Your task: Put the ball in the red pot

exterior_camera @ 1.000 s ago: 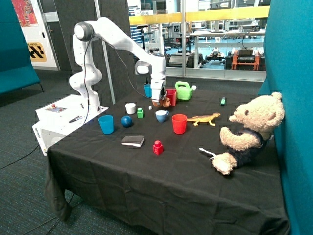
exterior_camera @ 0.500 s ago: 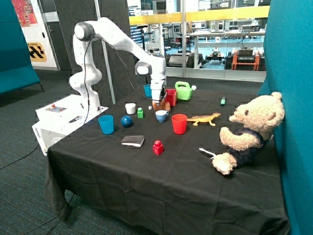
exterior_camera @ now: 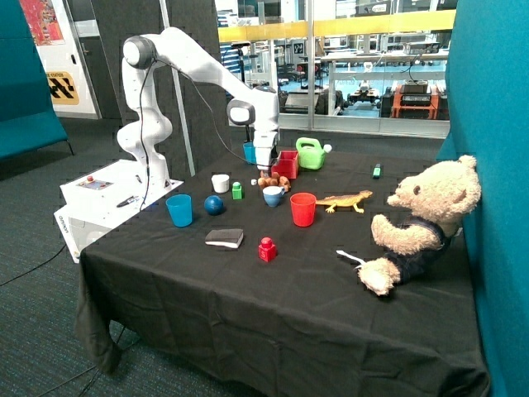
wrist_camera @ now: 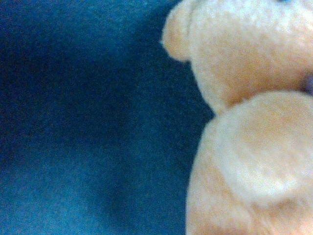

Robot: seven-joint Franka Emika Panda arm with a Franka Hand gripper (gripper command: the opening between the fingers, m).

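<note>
While the ball (exterior_camera: 214, 205) sits untouched on the black tablecloth (exterior_camera: 281, 289), the gripper (exterior_camera: 264, 171) works at the far side of the bench.

The dark blue ball rests near the edge by the robot's base, just beside a blue cup (exterior_camera: 179, 210) and well apart from the red pot (exterior_camera: 288, 164), which stands toward the far edge next to a green watering can (exterior_camera: 311, 153). The gripper hangs low over a small brown plush toy (exterior_camera: 272, 182) just in front of the pot, seemingly busy with that rather than the ball, so the task looks not yet begun. The outside view cannot tell how its jaws stand. The wrist view adds only tan plush (wrist_camera: 244, 127) close against the lens, over blue cloth; neither ball nor pot appears there.
</note>
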